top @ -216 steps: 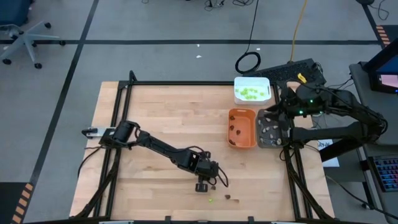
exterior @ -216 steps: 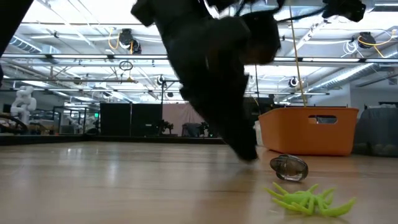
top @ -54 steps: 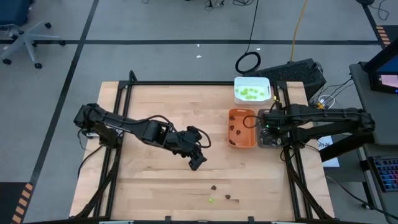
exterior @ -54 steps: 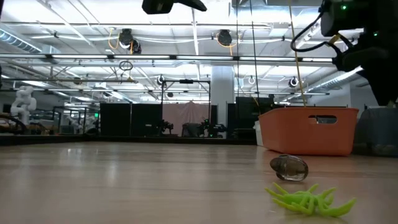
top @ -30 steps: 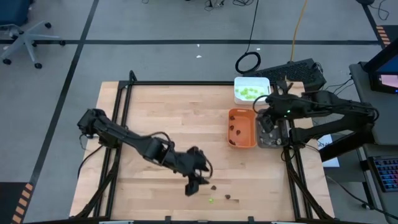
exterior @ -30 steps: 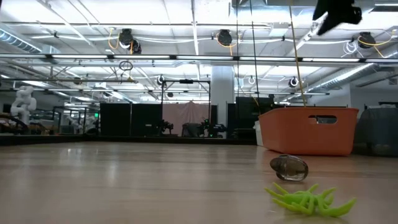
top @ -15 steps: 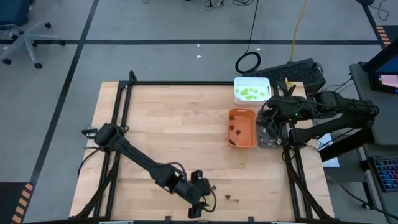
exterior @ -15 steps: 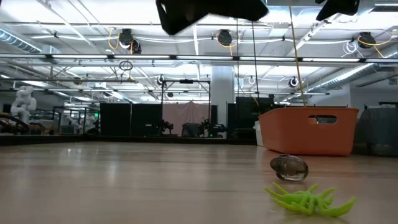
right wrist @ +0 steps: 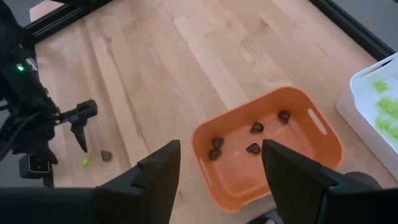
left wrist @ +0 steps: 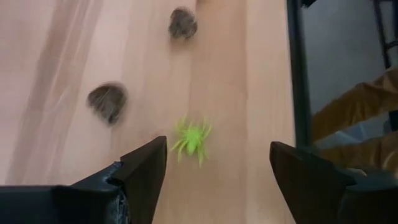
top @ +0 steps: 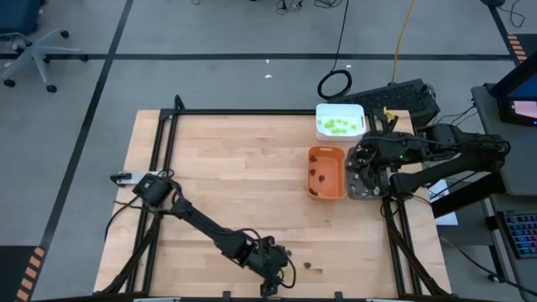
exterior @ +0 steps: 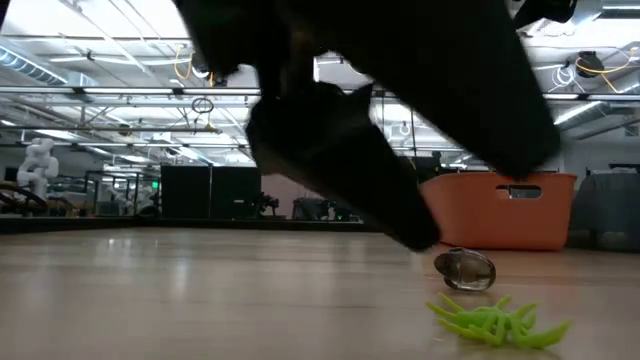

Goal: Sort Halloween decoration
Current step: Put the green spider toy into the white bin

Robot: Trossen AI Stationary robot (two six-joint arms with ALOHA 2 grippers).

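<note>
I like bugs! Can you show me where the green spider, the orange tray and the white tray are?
green spider (left wrist: 191, 140), left wrist view, its body.
orange tray (right wrist: 230, 186), right wrist view, bare floor.
white tray (top: 322, 111), high view, rim.

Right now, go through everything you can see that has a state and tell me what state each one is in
left gripper: open, above the green spider near the table's front edge
right gripper: open, empty, over the trays
green spider: loose on the table, not held
two dark pieces: loose on the table beside the spider
orange tray: holds a few dark pieces
white tray: holds green pieces
grey tray: partly hidden by the right arm
</note>
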